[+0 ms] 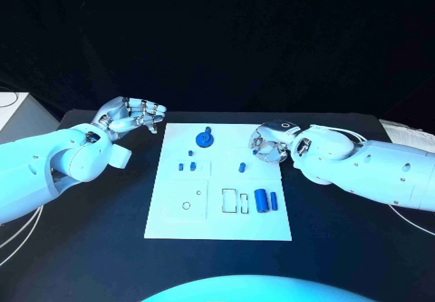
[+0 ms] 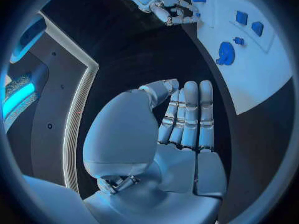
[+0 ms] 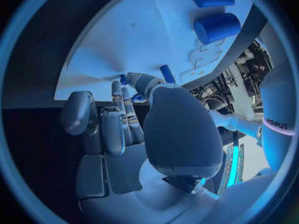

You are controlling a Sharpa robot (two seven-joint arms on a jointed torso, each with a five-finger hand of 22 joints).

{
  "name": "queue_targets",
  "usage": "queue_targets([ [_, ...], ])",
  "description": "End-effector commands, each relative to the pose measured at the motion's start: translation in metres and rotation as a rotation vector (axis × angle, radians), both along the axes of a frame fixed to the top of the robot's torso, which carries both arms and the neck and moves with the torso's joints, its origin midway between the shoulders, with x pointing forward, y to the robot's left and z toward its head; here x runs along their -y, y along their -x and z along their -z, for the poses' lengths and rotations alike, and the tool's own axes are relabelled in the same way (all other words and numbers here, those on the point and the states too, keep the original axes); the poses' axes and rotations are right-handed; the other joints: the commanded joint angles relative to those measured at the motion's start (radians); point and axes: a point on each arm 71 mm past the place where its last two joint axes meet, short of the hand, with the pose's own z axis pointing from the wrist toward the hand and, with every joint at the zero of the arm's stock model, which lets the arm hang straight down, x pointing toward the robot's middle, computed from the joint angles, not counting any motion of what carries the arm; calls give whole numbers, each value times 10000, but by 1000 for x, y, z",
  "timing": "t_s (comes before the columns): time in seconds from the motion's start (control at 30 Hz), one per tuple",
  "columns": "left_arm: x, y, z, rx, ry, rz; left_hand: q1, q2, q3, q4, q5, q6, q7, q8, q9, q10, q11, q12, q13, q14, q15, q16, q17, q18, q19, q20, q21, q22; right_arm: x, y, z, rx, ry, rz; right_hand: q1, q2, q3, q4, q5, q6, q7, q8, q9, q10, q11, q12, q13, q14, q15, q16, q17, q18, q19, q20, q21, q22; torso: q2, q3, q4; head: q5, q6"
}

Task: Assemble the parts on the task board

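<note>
Black table (image 1: 90, 251) margins around task board (image 1: 181, 220)

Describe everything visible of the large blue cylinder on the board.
The large blue cylinder lies on its side on the white board, near its right edge, end pointing away from the robot. It looks smooth, solid plastic with a flat round end face. A thinner blue rod lies parallel beside it, apart. Neither hand touches it.

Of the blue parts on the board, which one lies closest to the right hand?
The small blue peg just beside the right hand, near the board's right edge. The round gear-like part and the two cylinders lie farther off.
</note>
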Motion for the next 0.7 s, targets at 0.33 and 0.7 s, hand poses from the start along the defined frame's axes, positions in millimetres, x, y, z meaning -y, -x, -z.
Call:
queue_targets([
  [0.33,3,1,-2,60,296,193,-82,26,-54,6,51,-82,6,46,-7,-47,5,-42,-20,-39,-4,-51,-21,161,-33,5,-50,-23,-3,1,7,29,544,76,23,353,488,-220,-193,356,-131,191,114,636,-104,-242,-311,357,-61,-42,-65,-31,151,-59,208,147,9,25,-14,9,-9],
  [0.7,3,1,-2,44,227,255,-63,66,-101,-3,44,-142,17,34,-16,80,-4,19,-57,25,-5,-55,-35,165,6,17,-69,-54,-6,4,17,-77,618,118,0,512,654,-334,-286,506,-188,288,190,899,-170,-308,-411,354,-113,-77,-135,-56,203,-110,337,255,4,16,10,29,-50],
])
